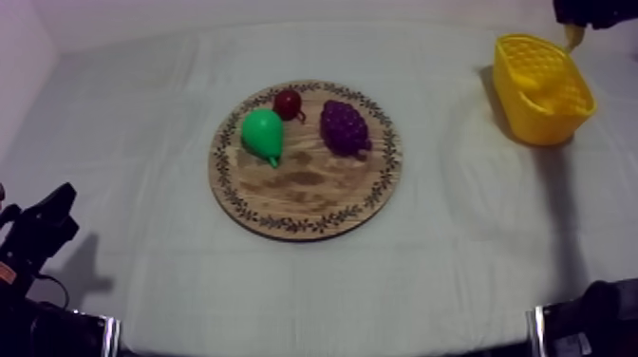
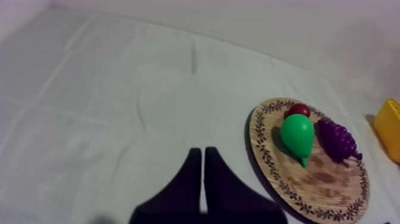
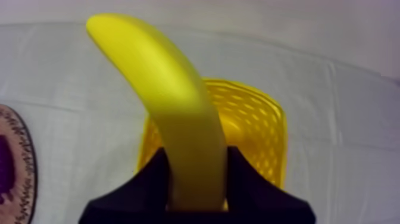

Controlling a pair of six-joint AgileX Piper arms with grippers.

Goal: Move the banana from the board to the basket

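Yellow banana pinched in right pincer, sticking out past its fingers, over the yellow basket | left pincer pressed together, above table, near wooden board

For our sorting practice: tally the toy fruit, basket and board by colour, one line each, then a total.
Yellow: 2, banana and basket
Green: 1, pear
Purple: 1, grapes
Red: 1, small red fruit
Brown: 1, wooden board
Total: 6
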